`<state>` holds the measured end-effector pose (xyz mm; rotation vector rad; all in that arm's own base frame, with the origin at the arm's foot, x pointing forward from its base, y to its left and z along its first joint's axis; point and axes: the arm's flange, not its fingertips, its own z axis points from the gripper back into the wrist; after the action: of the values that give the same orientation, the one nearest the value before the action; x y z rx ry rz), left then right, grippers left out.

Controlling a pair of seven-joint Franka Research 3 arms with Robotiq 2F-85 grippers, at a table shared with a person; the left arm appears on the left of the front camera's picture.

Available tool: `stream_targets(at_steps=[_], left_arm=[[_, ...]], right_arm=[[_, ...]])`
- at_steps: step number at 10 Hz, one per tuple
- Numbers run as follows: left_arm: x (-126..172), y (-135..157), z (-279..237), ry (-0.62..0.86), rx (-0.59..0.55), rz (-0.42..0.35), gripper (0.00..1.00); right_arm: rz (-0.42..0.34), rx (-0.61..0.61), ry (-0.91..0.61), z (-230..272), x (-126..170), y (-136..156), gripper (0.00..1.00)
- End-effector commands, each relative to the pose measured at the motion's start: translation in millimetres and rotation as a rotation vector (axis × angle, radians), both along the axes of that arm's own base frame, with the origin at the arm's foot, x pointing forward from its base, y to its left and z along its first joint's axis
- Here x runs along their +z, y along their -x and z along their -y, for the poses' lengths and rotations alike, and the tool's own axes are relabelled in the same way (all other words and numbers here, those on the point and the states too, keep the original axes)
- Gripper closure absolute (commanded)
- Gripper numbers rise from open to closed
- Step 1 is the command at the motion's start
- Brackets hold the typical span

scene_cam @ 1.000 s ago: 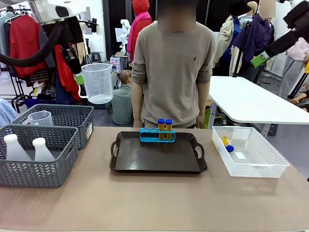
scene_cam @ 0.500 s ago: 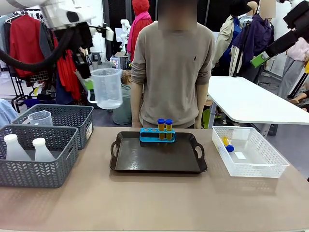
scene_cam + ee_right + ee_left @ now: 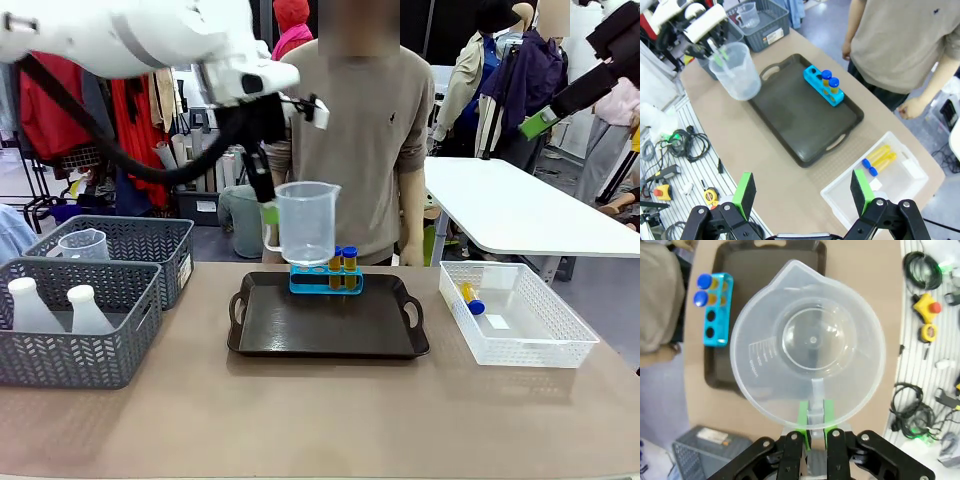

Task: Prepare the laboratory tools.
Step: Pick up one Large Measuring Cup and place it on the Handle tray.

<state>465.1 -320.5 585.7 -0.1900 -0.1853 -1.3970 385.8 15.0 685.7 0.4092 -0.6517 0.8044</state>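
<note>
My left gripper [image 3: 268, 212] is shut on the handle of a clear measuring beaker [image 3: 305, 222], which hangs upright above the black tray's [image 3: 330, 330] back left part. From the left wrist view I look straight down into the beaker [image 3: 810, 342], its handle pinched between the green pads [image 3: 803, 421]. Two yellow tubes with blue caps [image 3: 341, 264] stand in a blue rack [image 3: 312, 283] at the tray's far edge. Two more tubes [image 3: 879, 161] lie in the white mesh basket [image 3: 910, 182]. My right gripper [image 3: 802, 192] hovers high over the table, open and holding nothing.
Two grey baskets stand at the left: the near one [image 3: 75, 345] holds two white conical flasks [image 3: 88, 310], the far one [image 3: 150, 240] another beaker [image 3: 84, 244]. A person [image 3: 360, 120] stands at the far side behind the tray. The table's front half is bare.
My left arm has swung the beaker from high at the upper left, rightward and down, to just over the tray. Nothing else has moved.
</note>
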Motion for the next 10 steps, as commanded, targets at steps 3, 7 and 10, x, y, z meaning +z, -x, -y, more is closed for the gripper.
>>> stream_targets(at_steps=[3, 7, 10], left_arm=[[-55.5, -60.2, 58.6, 0.003, -0.106, 0.012, 1.0], [-108.6, -77.6, 99.7, -0.042, -0.137, 0.064, 1.0], [-100.9, -70.3, 89.6, -0.011, -0.135, 0.018, 1.0]], right_arm=[[-0.003, -0.003, -0.012, -0.9, 1.6, 0.0, 0.0], [-0.003, -0.003, -0.012, -0.9, 1.6, 0.0, 0.0], [-0.003, -0.003, -0.012, -0.9, 1.6, 0.0, 0.0]])
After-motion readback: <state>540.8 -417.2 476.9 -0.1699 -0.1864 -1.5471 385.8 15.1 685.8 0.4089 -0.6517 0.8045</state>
